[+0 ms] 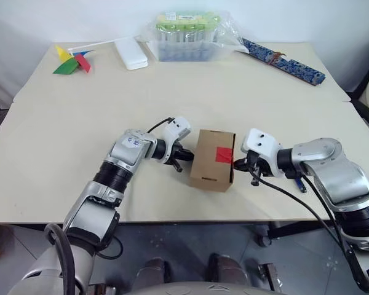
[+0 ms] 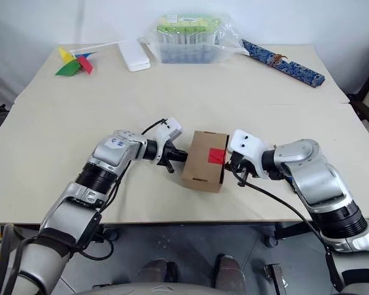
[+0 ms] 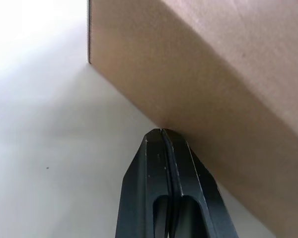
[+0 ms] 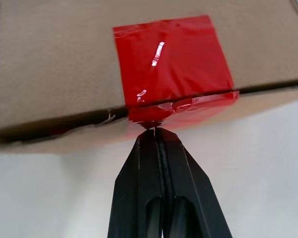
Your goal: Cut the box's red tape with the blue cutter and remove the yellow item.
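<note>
Box (image 1: 213, 159) sits near the front edge of the table (image 1: 61, 141), between my two arms, red tape (image 1: 224, 155) on its top face toward the right-hand edge. From the left eye view I see the left gripper (image 1: 183, 156) at the box's left side and the right gripper (image 1: 238, 163) at its right side, just below the tape patch. A bit of blue shows behind the right forearm on the table, possibly the blue cutter (image 1: 300, 184), but too hidden for me to be sure. Far side of the table: pinwheel (image 1: 72, 62) at the left corner, white flat block (image 1: 130, 54), clear tub with green lids (image 1: 187, 35) in a plastic bag, dark blue patterned strip (image 1: 284, 62) to the right. Right eye view gives the same layout, both grippers flanking the box. Left wrist view: my left fingers (image 3: 181, 183) are pressed together with nothing between them, tips right at the plain brown side wall where it meets the table. Right wrist view: right fingers (image 4: 144, 183) also clenched together and empty, tips touching the tape's lower edge where it folds over the flap seam; seam gapes slightly, tape wrinkled there.
</note>
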You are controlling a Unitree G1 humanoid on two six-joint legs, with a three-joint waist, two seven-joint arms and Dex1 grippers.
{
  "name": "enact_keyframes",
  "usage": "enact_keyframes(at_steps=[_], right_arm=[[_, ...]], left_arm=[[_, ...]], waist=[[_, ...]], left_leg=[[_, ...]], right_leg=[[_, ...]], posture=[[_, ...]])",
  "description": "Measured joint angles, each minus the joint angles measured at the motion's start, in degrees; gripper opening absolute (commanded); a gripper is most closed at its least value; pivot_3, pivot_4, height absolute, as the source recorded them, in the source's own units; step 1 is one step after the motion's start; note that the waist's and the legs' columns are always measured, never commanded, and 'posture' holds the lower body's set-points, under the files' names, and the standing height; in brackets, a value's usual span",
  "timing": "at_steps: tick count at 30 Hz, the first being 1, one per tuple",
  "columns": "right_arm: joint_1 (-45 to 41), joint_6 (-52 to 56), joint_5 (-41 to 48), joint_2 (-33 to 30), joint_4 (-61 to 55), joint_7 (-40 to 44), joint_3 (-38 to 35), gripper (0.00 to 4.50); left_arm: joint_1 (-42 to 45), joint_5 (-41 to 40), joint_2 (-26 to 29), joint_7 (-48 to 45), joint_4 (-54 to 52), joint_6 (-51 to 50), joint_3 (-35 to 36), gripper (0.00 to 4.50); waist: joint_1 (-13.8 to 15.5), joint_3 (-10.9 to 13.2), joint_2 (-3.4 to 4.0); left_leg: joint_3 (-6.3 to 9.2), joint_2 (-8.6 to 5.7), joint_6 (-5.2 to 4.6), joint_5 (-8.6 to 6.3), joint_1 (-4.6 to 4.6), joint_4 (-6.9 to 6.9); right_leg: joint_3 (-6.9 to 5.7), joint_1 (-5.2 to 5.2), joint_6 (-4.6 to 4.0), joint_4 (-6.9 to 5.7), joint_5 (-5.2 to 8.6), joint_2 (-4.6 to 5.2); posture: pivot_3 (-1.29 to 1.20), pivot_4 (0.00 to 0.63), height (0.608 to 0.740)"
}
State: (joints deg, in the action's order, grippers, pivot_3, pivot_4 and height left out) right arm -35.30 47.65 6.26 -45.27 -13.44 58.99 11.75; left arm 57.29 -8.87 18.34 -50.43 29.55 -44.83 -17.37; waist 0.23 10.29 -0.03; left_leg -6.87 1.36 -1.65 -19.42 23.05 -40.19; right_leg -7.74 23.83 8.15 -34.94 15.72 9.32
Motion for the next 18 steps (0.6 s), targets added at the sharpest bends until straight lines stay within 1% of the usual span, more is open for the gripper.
enact_keyframes(at_steps=[3, 6, 10, 12, 15, 18], right_arm=[[-0.38, -0.67, -0.61, 0.27, 2.96, -2.49, 0.0, 0.03], [-0.83, -1.43, -0.58, 0.12, 4.24, -3.28, -0.39, 0.03], [-0.84, -2.37, -0.58, -1.96, 4.25, -3.26, -0.58, 0.03], [-0.91, -2.63, -0.63, -3.09, 4.35, -3.69, -1.03, 0.03], [-2.12, -0.06, -0.28, -5.23, 4.26, -5.1, -4.24, 0.6], [-4.4, 6.43, 1.91, -8.46, 0.47, -5.16, -8.65, 1.62]], left_arm=[[0.21, 0.48, -0.01, -1.04, 0.65, 0.75, -0.03, 0.0], [0.23, 1.16, 0.36, -1.99, 0.67, 1.33, -0.09, 0.0], [0.59, 2.36, 1.72, -2.72, 1.2, 2.14, -0.08, 0.0], [1.15, 2.78, 3.48, -3.54, 2.07, 3.07, -0.04, 0.0], [3.13, 2.87, 7.65, -6.85, 2.25, 3.66, 0.22, 0.0], [7.2, 2.02, 11.0, -12.46, -0.3, 3.64, 1.36, 0.0]], waist=[[-0.07, 0.0, 0.0], [-0.2, 0.0, 0.0], [-0.18, 0.0, 0.0], [-0.27, 0.0, 0.0], [-0.29, 0.02, -0.02], [-0.02, 0.02, -0.02]], left_leg=[[0.0, 0.0, 0.0, 0.0, 0.0, 0.01], [0.0, 0.0, 0.0, 0.0, 0.0, 0.01], [0.0, 0.0, 0.0, 0.0, 0.01, 0.01], [0.0, 0.01, 0.0, 0.0, 0.0, 0.01], [-0.02, 0.01, 0.0, 0.0, 0.12, 0.0], [0.03, 0.03, 0.0, 0.0, 0.15, 0.04]], right_leg=[[0.0, 0.01, 0.0, 0.0, 0.0, 0.0], [-0.01, 0.01, 0.0, 0.0, 0.0, 0.0], [0.0, 0.01, 0.0, 0.0, 0.0, 0.0], [0.0, 0.01, 0.0, -0.01, 0.0, 0.0], [0.01, 0.12, 0.0, -0.01, 0.0, 0.0], [-0.02, 0.15, 0.0, -0.03, 0.0, 0.0]], posture=[[0.0, 0.15, 0.74], [0.0, 0.15, 0.74], [0.0, 0.15, 0.74], [0.0, 0.15, 0.74], [0.0, 0.15, 0.74], [0.0, 0.15, 0.74]])
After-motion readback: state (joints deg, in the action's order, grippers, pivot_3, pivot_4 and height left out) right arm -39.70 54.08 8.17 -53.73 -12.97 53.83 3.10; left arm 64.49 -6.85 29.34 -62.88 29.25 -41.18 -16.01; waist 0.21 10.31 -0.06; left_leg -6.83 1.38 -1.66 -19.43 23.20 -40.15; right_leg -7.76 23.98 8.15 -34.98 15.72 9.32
